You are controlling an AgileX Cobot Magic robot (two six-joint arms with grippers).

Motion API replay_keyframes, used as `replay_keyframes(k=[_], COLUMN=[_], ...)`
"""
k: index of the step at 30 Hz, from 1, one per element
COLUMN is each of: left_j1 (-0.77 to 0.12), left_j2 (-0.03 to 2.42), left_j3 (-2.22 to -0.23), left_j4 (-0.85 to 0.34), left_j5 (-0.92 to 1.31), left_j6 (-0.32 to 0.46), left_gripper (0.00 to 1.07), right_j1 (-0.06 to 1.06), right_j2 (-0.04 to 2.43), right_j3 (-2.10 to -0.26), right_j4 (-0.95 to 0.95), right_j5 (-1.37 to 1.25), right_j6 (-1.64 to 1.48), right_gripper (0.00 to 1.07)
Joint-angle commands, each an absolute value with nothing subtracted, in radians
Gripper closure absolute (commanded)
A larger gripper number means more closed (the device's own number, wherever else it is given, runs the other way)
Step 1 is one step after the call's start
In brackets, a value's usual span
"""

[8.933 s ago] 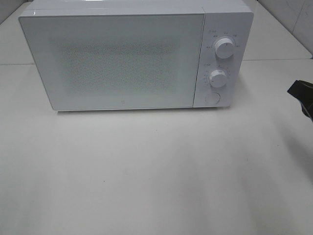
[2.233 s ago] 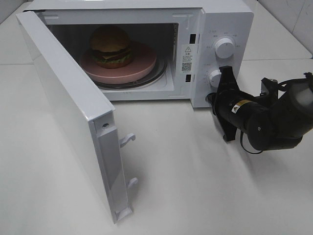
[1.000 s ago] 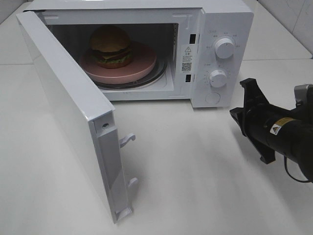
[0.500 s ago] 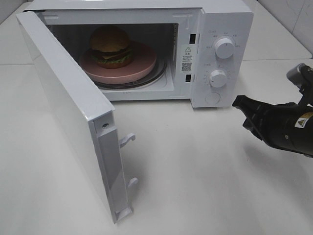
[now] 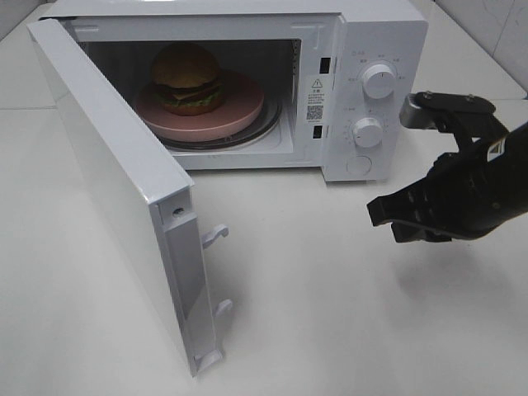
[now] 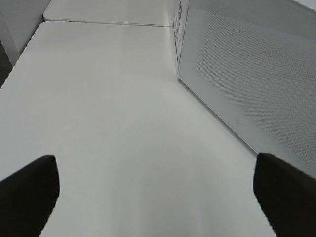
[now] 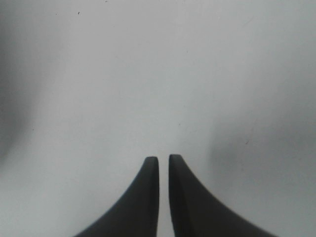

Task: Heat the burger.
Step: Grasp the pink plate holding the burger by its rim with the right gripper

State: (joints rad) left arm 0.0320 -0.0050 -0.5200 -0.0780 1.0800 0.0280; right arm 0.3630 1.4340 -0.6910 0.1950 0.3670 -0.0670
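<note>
Exterior high: microwave (image 5: 384, 33) sits at the back of the white table (image 5: 330, 330), door (image 5: 115, 190) swung fully open toward the left of the view, latch hooks showing on its free edge. Burger (image 5: 187, 78) is inside the cavity, upright on a pink plate (image 5: 243, 107) on the turntable, set toward the left of the plate. Control panel on the right has an upper knob (image 5: 379, 81), a lower knob (image 5: 368, 132) and a round button (image 5: 358, 165) under them. Right gripper (image 5: 384, 219) hangs over bare table in front of and just right of the panel, fingers pointing left across the view, touching neither microwave nor door; from here it looks narrow, with nothing visible in it. Left arm is out of this view. Left wrist: left gripper (image 6: 158, 195) is spread wide, one dark fingertip at each lower corner of the frame, only bare table (image 6: 108, 98) between them, holding nothing. The door's outer face (image 6: 256, 89), with its dotted mesh, runs alongside, apart from the fingers. Burger is not visible here. Right wrist: right gripper (image 7: 164, 160) is nearly closed, a thin slit between the two dark fingers (image 7: 148, 197), nothing clamped. Plain table surface (image 7: 148, 74) ahead, view soft and blurry. Burger is not in this view either.
</note>
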Motion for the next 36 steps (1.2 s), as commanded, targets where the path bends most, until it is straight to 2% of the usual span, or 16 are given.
replay_keyframes(k=[1,2,3,4,5,6,7,9,18,36], left_j1=[0.033,0.033,0.033,0.033,0.033,0.033,0.033,0.033,0.033,0.033], left_j2=[-0.015,-0.015,-0.015,-0.015,-0.015,-0.015,-0.015,-0.015,-0.015,-0.015], left_j3=[-0.517,-0.517,-0.517,-0.517,-0.517,-0.517,-0.517,-0.517,-0.517,-0.517], left_j4=[-0.076,-0.076,-0.076,-0.076,-0.076,-0.076,-0.076,-0.076,-0.076,-0.076], left_j5=[1.071,1.071,1.071,1.071,1.071,1.071,1.071,1.071,1.071,1.071], left_j6=[0.025,0.025,0.025,0.025,0.025,0.025,0.025,0.025,0.025,0.025], left_gripper=[0.07,0.07,0.07,0.07,0.07,0.07,0.07,0.07,0.07,0.07], right_j1=[0.356,0.358,0.358,0.360,0.360,0.371,0.393,0.418,0.488,0.647], right_j2=[1.424,1.424,1.424,1.424,1.424,1.424,1.424,1.425,1.536,1.887], right_j3=[-0.750,-0.780,-0.780,-0.812,-0.812,-0.825,-0.851,-0.879,-1.041,-1.403], right_j4=[0.055,0.000,0.000,-0.025,-0.025,-0.032,-0.035,-0.027,-0.031,-0.008], right_j5=[0.416,0.436,0.436,0.463,0.463,0.481,0.519,0.564,0.699,0.697], right_j6=[-0.107,-0.117,-0.117,-0.170,-0.170,-0.221,-0.327,-0.421,-0.755,-1.044], right_gripper=[0.73,0.55,0.55,0.34,0.34,0.24,0.09,0.06,0.08,0.11])
